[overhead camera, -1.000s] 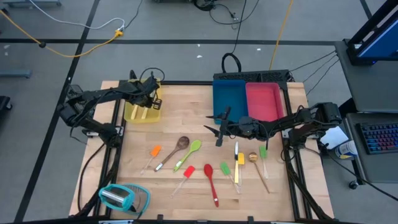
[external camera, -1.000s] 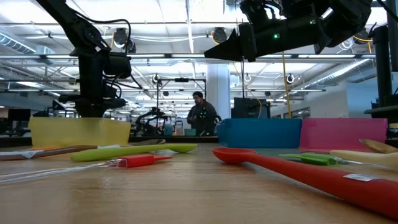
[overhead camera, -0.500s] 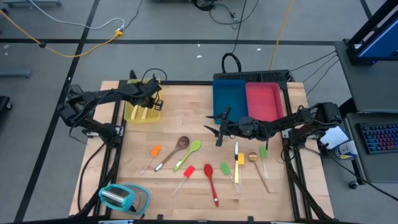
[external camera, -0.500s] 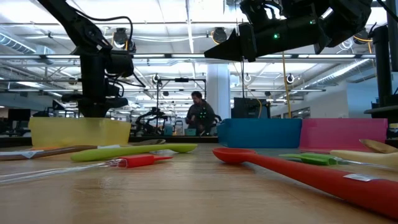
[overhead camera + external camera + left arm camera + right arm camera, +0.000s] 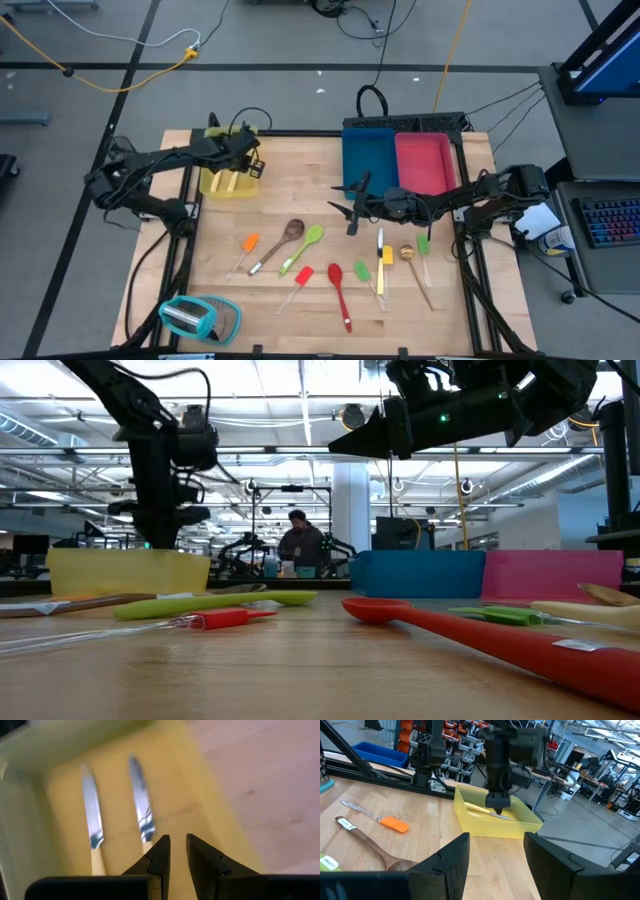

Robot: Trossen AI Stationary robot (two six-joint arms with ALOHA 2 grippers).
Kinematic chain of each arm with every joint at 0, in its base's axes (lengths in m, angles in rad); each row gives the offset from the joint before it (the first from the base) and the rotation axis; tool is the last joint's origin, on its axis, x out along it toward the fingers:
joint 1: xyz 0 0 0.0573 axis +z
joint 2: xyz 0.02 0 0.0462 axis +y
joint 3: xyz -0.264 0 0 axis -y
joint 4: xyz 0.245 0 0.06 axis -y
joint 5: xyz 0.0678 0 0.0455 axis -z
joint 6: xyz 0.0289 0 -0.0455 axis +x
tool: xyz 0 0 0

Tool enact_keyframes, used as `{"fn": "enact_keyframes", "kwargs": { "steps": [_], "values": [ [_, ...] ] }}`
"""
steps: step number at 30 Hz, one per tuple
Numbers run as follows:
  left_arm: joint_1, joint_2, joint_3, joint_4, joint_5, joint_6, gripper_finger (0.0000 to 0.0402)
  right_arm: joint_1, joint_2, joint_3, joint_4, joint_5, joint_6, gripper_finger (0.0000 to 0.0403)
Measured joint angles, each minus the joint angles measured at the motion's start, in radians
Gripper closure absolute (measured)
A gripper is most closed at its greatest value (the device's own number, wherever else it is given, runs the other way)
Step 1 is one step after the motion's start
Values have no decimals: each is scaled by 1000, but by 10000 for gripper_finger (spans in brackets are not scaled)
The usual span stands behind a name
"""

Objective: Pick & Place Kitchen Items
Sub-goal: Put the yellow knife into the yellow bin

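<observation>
left hand over yellow tray | two silver knives, pale handles

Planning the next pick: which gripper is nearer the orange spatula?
Left. The left gripper hangs over the yellow tray, just beyond the orange spatula. The right gripper waits open mid-table, farther off sideways.

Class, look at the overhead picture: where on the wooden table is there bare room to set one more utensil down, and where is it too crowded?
Free: the wood between the yellow tray and the blue tray, and the strip right of the teal-and-clear object. Crowded: the middle, from the orange spatula across the red spoon to the green-headed spatula.
</observation>
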Motion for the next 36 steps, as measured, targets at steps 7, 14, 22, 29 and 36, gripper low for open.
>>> {"fn": "enact_keyframes", "kwargs": {
  "steps": [7, 14, 22, 29, 36],
  "values": [
    [-124, -166, 0, 44, 0, 10, 334, 0, 0, 0, 0, 0, -1, 220],
    [-311, -249, 0, 188, 0, 57, 334, 0, 0, 0, 4, 0, -1, 220],
    [-456, -231, 0, 269, -9, 119, 334, 1, -2, 1, 49, -2, 59, 220],
    [-507, -231, 0, 263, -81, 113, 334, 30, -1, 1, -72, 2, 101, 220],
    [-531, -231, 0, 262, -93, 114, 334, 89, -157, 0, -330, 3, 228, 228]
  ]
}}
